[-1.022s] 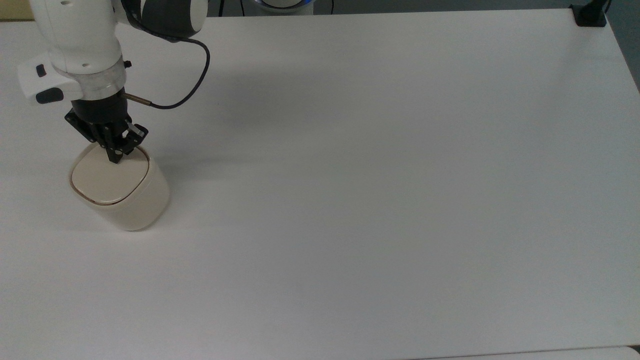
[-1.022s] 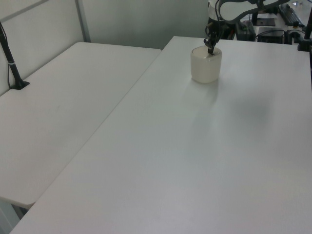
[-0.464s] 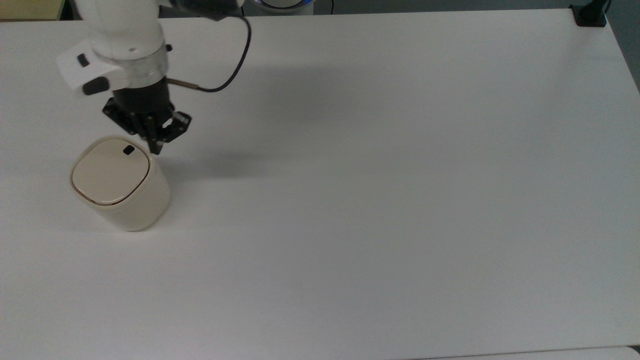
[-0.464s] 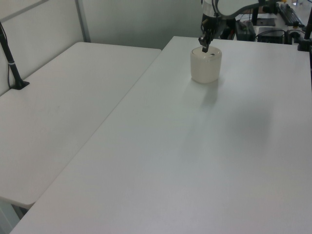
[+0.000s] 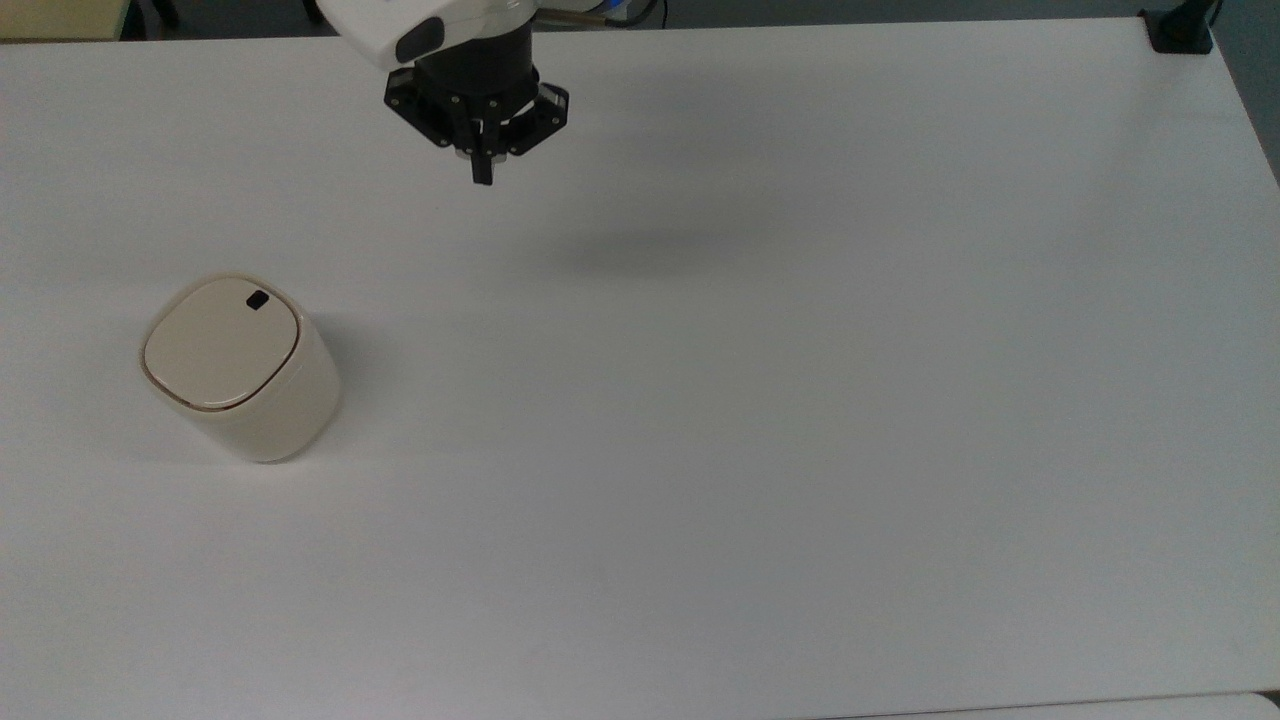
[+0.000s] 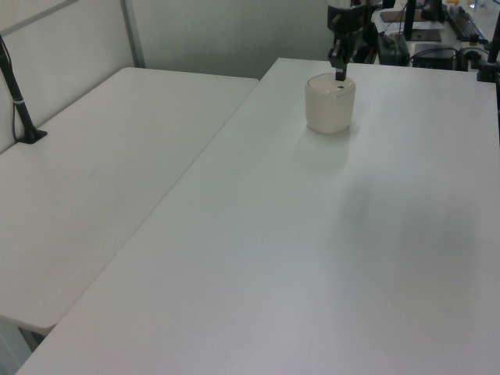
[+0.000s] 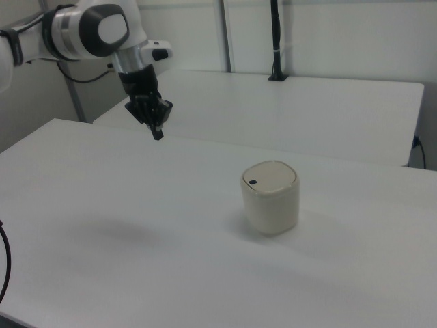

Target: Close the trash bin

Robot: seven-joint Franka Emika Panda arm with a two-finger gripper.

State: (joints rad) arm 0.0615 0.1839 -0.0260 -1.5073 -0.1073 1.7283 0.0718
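Observation:
The cream trash bin (image 5: 240, 365) (image 6: 329, 101) (image 7: 271, 197) stands on the white table (image 5: 760, 400) at the top view's left, its flat lid down and flush, the small black button (image 5: 257, 299) showing near the lid's far edge. My gripper (image 5: 482, 176) (image 7: 158, 134) (image 6: 340, 75) hangs high above the table near its far edge, well away from the bin toward the top view's upper right. Its fingers are pressed together and hold nothing.
A second white table (image 6: 94, 180) adjoins at the left view's left, with a black post (image 6: 17, 98) clamped on it. A black clamp (image 5: 1180, 30) sits at the top view's far right corner. Broad bare tabletop spreads on the top view's right.
My gripper, touching the lid's far edge a second ago, has lifted off and moved up and toward the top view's upper right. The bin stays put with its lid down.

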